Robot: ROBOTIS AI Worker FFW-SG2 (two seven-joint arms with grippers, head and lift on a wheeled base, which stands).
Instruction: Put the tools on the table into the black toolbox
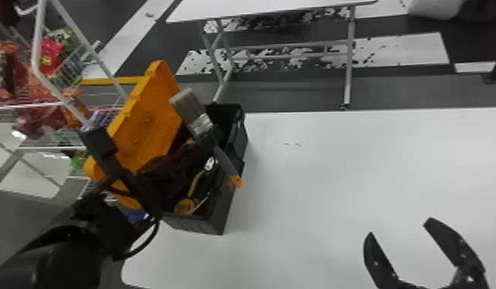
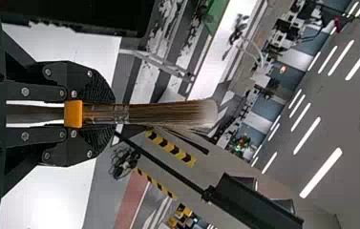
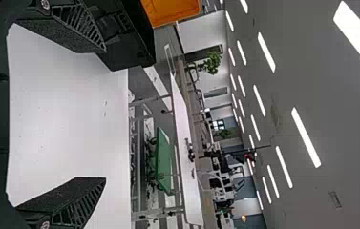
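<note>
Far left, head view: a white wire rack (image 1: 37, 46) carries brightly coloured packaged goods (image 1: 50, 57). The black left arm (image 1: 62, 249) enters from the lower left and extends across an orange rectangular plastic lid (image 1: 145, 127), which stands open along the left side of the black rectangular plastic toolbox (image 1: 220, 217). The left gripper (image 1: 209, 139) is positioned over the toolbox opening. Its two flat black fingers are closed on a flat paintbrush (image 1: 200, 123) with pale bristles, a metal ferrule and a grey handle ending in orange.

The paintbrush lies obliquely over the opening, bristles toward the lid, handle end across the right-hand wall of the toolbox. Inside the toolbox, near its closest end, are a curved yellow handle (image 1: 196, 185) and a rounded yellow item (image 1: 185, 206).

The toolbox rests on the left part of a smooth white table (image 1: 335, 165). A second white table (image 1: 266, 8) with metal legs stands beyond.

Right, near edge: the right gripper (image 1: 400, 227) is over the white table, its two flat black fingers spread wide.
</note>
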